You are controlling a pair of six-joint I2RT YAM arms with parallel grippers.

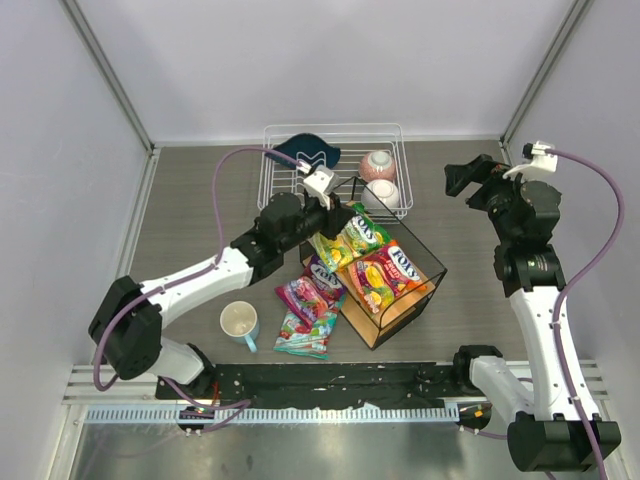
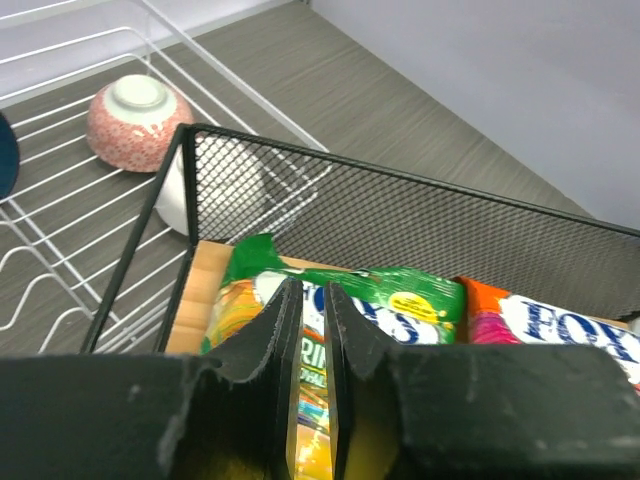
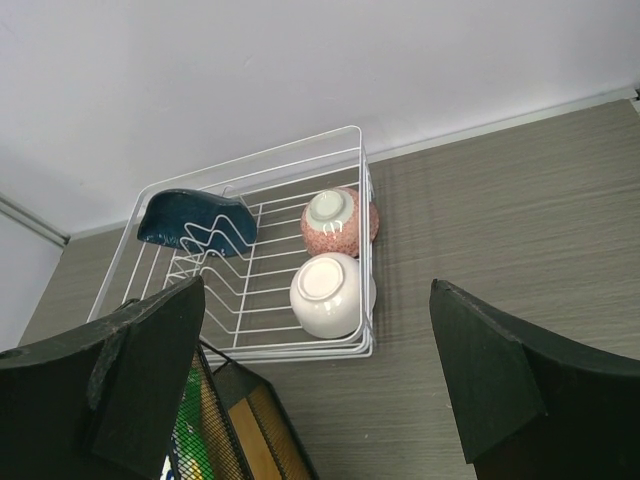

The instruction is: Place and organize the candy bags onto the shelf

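Top external: left gripper (image 2: 312,300) is at green bag (image 1: 364,231) on shelf (image 1: 397,311) (right gripper (image 1: 465,180) gaping); purple bag (image 1: 312,291), teal bag (image 1: 304,336) are waiting.

Glossy plastic bags (image 1: 312,297); black wire-mesh shelf (image 2: 400,210), matt wooden board (image 2: 205,285); white coated-wire rack (image 3: 262,300); matt grained table (image 1: 190,210).

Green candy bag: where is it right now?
In the top view the green candy bag sits at the far-left corner of the shelf, by the left claw, with the orange-red bag beside it and the white dish rack just behind.
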